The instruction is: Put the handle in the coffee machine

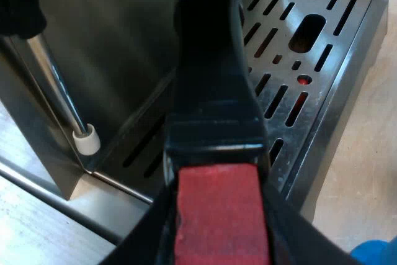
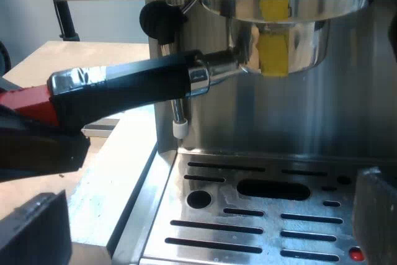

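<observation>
The holder's dark handle (image 1: 211, 91) runs away from me toward the espresso machine, and my left gripper (image 1: 220, 240) is shut on its red end (image 1: 220, 215). From the right wrist view, the holder's metal head (image 2: 279, 35) sits up under the machine's brewing head, where a yellow strip (image 2: 274, 48) shows. The handle (image 2: 130, 85) sticks out level from there, with the left gripper (image 2: 31, 147) at the red end (image 2: 28, 100). My right gripper (image 2: 205, 221) hangs open above the drip tray (image 2: 260, 215), holding nothing.
A steam wand with a white tip (image 1: 87, 139) hangs beside the slotted drip tray (image 1: 338, 85), and a black knob (image 2: 158, 20) sits above the wand (image 2: 178, 122). A blue object (image 1: 375, 254) lies on the wooden table by the tray's corner.
</observation>
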### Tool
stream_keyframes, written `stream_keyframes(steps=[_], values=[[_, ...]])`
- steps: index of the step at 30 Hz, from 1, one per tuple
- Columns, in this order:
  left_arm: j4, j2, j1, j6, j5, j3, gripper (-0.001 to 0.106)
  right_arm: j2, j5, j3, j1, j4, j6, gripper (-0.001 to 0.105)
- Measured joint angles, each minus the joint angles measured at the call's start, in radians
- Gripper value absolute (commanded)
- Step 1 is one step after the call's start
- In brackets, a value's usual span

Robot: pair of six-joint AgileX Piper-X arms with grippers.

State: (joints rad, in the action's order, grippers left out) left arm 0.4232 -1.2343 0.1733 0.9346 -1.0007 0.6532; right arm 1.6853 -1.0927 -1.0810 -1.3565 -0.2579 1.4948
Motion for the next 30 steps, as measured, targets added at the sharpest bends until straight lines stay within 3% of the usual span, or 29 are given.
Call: stream_keyframes(steps=[17,21,30], values=[[0.028,-0.002,0.0,0.001,0.004,0.043,0.0,0.0,0.0,0.0,0.0,0.0,0.0,0.093],[0.108,-0.002,0.0,-0.074,-0.01,0.061,0.0,0.0,0.0,0.0,0.0,0.0,0.0,0.093],[0.122,-0.002,0.0,-0.136,-0.009,0.063,0.0,0.0,0.0,0.0,0.0,0.0,0.0,0.093]])
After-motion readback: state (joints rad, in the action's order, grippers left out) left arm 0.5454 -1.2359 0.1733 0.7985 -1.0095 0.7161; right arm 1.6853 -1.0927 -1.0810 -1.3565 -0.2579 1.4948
